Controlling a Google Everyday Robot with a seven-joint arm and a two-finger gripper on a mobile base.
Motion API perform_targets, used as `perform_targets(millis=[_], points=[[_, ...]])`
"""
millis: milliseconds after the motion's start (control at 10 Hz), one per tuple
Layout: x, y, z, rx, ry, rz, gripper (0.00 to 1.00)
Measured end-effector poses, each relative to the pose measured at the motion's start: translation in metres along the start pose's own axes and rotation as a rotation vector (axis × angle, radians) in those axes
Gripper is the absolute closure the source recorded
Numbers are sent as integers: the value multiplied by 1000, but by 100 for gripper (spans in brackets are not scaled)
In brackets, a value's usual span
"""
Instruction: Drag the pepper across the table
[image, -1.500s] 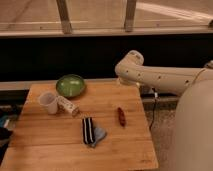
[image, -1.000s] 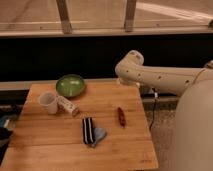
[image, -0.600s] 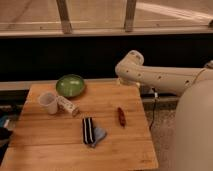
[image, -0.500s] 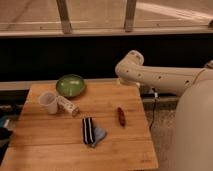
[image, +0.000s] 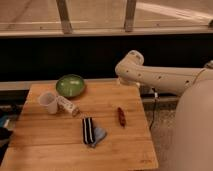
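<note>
The pepper (image: 121, 116) is a small, slender dark red chili lying on the right part of the light wooden table (image: 55, 145), a little way in from its right edge. My white arm (image: 160, 77) reaches in from the right and bends above the table's back right corner. My gripper does not show in this view; only the arm's elbow and link are visible. Nothing touches the pepper.
A green bowl (image: 70, 85) stands at the back left. A white cup (image: 48, 102) and a small lying bottle (image: 67, 105) are to its front. A black striped folded cloth (image: 89, 131) lies left of the pepper. A dark wall and window rail run behind.
</note>
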Motion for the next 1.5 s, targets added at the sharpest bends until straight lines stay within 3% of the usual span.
perform_targets(millis=[600,800,1100,1500], points=[[1,0,0,3,2,-1,30],[16,-4,2,9,61,-33,30],[45,3,6,40,116,-83,30],[76,24,14,25,181,-120,30]])
